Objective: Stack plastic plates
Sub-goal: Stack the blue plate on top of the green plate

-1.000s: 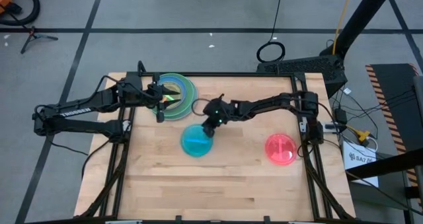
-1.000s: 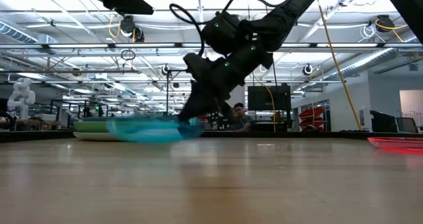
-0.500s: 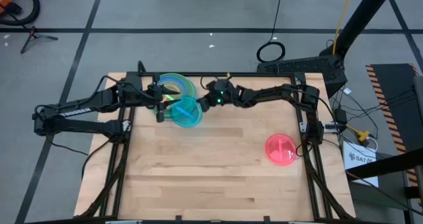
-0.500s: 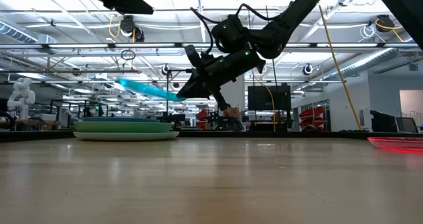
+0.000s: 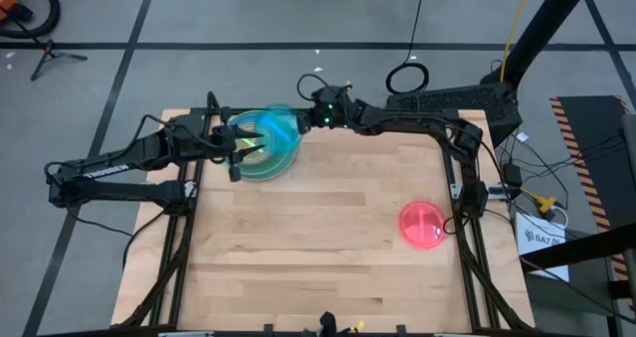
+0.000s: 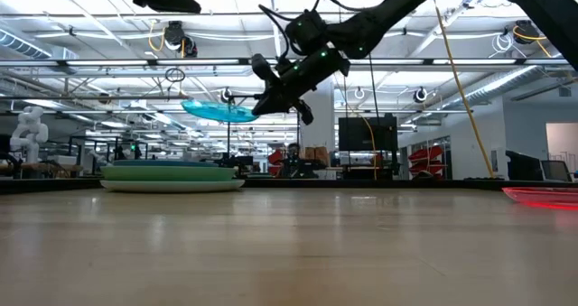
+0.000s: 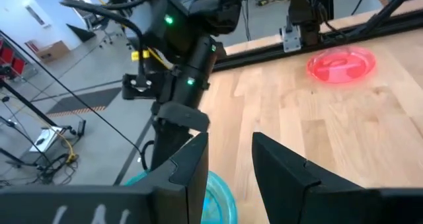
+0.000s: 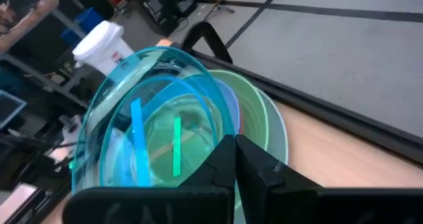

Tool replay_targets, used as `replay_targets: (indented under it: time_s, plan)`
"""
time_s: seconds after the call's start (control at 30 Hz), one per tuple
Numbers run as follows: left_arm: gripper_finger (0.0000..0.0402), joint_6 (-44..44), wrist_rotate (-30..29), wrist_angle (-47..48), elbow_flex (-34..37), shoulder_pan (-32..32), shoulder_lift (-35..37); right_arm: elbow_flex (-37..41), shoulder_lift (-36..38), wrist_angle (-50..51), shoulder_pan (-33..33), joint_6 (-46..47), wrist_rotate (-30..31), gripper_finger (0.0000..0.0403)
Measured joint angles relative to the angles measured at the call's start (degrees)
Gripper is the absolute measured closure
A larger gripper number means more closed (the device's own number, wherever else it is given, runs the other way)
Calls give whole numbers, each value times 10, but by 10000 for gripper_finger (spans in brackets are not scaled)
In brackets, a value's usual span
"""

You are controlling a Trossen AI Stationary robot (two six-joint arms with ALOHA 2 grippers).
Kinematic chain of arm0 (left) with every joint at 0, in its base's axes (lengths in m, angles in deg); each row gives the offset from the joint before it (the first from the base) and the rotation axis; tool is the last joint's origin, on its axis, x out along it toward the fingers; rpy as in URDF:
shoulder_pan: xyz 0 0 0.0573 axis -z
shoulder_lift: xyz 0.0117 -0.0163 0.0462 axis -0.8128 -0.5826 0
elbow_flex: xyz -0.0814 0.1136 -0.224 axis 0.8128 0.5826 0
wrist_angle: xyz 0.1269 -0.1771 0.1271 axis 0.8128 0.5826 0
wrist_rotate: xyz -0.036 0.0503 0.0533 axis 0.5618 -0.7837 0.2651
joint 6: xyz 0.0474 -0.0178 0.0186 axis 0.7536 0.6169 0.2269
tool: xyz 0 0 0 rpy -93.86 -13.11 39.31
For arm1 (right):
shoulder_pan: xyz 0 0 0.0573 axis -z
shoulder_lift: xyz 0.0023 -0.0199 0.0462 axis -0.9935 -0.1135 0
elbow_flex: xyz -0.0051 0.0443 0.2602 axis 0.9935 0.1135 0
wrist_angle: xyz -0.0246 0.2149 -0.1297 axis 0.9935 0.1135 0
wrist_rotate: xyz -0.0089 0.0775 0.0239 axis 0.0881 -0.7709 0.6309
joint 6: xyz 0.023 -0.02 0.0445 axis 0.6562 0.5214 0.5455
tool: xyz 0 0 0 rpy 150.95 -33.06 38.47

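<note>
A translucent cyan plate (image 5: pixel 272 128) (image 6: pixel 219 111) (image 8: pixel 149 121) hangs in the air above the stack of plates (image 5: pixel 260 146) (image 6: pixel 172 174) at the table's far left. The stack shows green and light blue rims (image 8: pixel 268 121) and lies flat on the table. My right gripper (image 5: pixel 304 124) (image 6: pixel 263 105) (image 8: pixel 232 159) is shut on the cyan plate. My left gripper (image 5: pixel 237 150) (image 7: pixel 228 154) is open at the stack's left side and touches nothing. A translucent pink plate (image 5: pixel 422 225) (image 7: pixel 340 63) lies flat on the table at the right. My right gripper pinches the cyan plate's rim (image 8: pixel 213 143) on the side toward the table's right, one finger above and one below. The fingers (image 6: pixel 271 97) come from the right, slanting slightly down. The plate is lifted clear of the stack and nearly level.
The far rail of the table (image 5: pixel 378 111) runs just behind the stack. Bare wood (image 5: pixel 328 257) spreads over the middle and near half. The pink plate's rim (image 6: pixel 542 195) shows at the right in the low view.
My right gripper has carried the cyan plate from the table's middle up and toward the far left. The plate, then low at the table, has been lifted clear, passed through a steep tilt and now hangs nearly level over the stack. The left arm has kept still.
</note>
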State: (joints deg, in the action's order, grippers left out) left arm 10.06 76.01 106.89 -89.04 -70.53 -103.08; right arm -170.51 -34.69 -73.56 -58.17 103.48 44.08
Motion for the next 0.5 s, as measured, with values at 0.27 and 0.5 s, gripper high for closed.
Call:
replay_targets:
  time_s: [0.27, 0.5]
  plan:
    - [277, 9, -2, 2, 0, -6, 1, -108, -99, 5, 3, 6, -3, 403]
    - [277, 9, -2, 13, 0, -20, 1, -271, -206, 76, 6, 3, -34, 403]
